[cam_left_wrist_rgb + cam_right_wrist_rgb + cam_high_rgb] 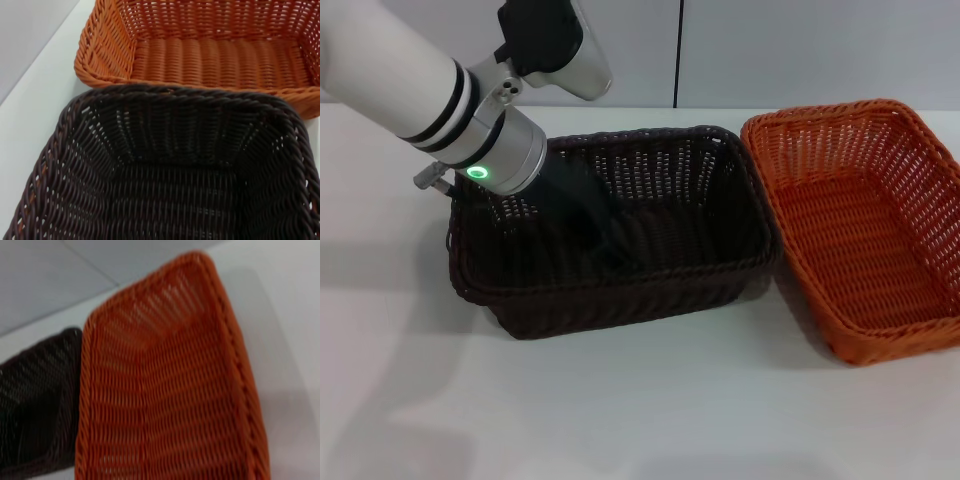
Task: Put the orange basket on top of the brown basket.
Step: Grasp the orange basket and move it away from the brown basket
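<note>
The brown basket (620, 290) stands on the white table left of centre, and its dark weave fills the left wrist view (165, 175). The orange basket (860, 230) sits on the table right beside it, their rims almost touching; it also shows in the left wrist view (210, 55) and the right wrist view (165, 390). My left arm comes down from the upper left, and my left gripper (605, 245) reaches inside the brown basket near its front wall, dark against the dark weave. The right gripper is out of view; its wrist camera looks down on the orange basket from above.
Both baskets rest on a white table (650, 420) with bare surface in front of them. A pale wall (770, 50) rises behind the table's far edge. The left arm's white forearm (410, 80) crosses the upper left corner.
</note>
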### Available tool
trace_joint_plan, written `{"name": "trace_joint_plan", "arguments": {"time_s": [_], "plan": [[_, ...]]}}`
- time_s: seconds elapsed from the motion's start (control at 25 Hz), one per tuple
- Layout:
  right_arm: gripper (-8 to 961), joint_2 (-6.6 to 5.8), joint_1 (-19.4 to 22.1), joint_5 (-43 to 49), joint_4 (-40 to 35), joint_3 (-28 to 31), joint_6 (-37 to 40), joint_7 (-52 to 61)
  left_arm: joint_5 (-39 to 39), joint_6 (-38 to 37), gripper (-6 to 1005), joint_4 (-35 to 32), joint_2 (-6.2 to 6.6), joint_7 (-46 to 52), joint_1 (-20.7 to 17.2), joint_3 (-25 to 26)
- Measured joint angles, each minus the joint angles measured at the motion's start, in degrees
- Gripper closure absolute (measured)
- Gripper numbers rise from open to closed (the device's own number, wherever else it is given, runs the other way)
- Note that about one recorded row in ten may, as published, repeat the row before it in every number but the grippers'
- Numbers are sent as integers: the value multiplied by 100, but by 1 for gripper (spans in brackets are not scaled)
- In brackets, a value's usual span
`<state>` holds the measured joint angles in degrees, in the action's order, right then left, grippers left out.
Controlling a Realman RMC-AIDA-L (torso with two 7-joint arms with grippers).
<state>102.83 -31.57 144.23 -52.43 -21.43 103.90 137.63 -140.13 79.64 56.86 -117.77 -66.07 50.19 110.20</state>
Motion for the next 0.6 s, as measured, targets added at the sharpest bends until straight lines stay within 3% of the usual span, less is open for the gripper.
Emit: {"name": "trace_joint_plan", "arguments": {"time_s": [0.2,0.6], "plan": [[237,13,-2,58,262,-104,-35,17,-66,-54,134,-156,-1,-40,62,-15],[237,172,-15,64,776,-316,-534,-30,-115,-128,137,-436,-2,-98,149,-25]]}}
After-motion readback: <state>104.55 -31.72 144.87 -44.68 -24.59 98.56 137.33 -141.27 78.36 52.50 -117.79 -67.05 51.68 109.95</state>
